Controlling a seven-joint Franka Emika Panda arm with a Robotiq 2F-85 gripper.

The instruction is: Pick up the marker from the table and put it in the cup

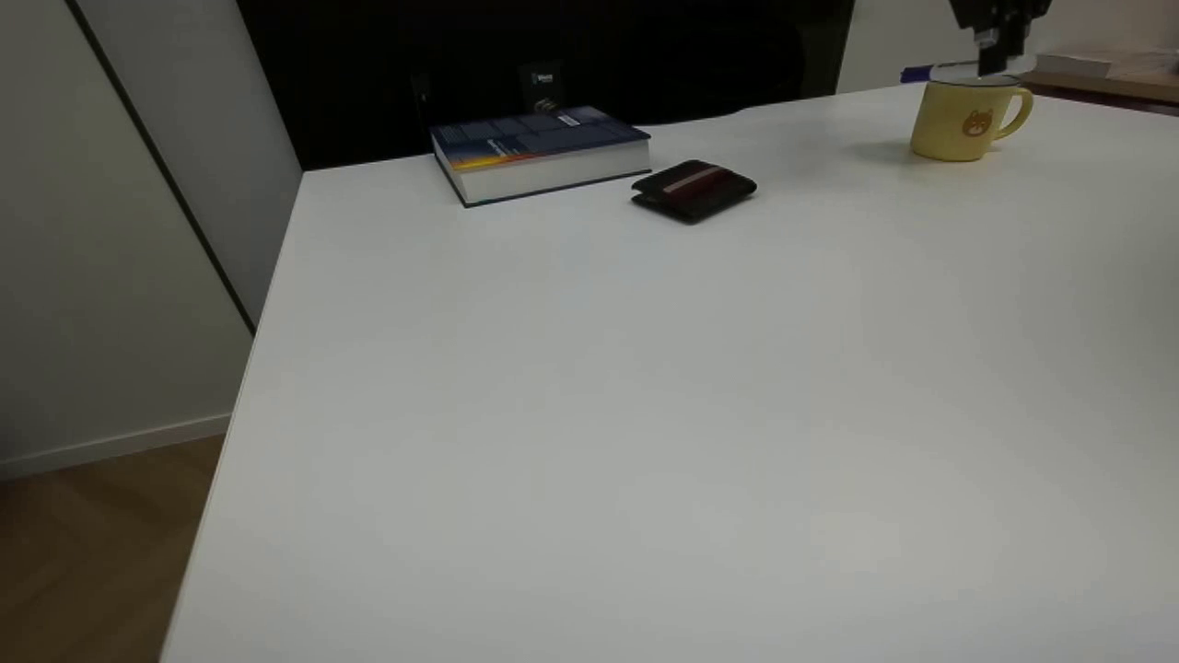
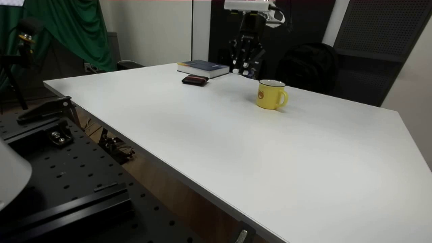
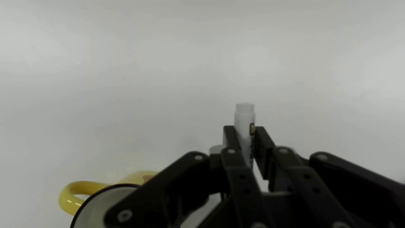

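The gripper (image 3: 244, 134) has the marker (image 3: 244, 117) pinched, up over the table (image 2: 270, 168), near the upright yellow cup (image 2: 269, 97), and there's the blue end (image 1: 916, 74), peeking past the cup in an exterior view!

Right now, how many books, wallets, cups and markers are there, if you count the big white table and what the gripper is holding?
Book: 1, lying on the table
Wallet: 1, on the table
Cup: 1, yellow, standing on the table
Marker: 1, held in the gripper
Total: 4
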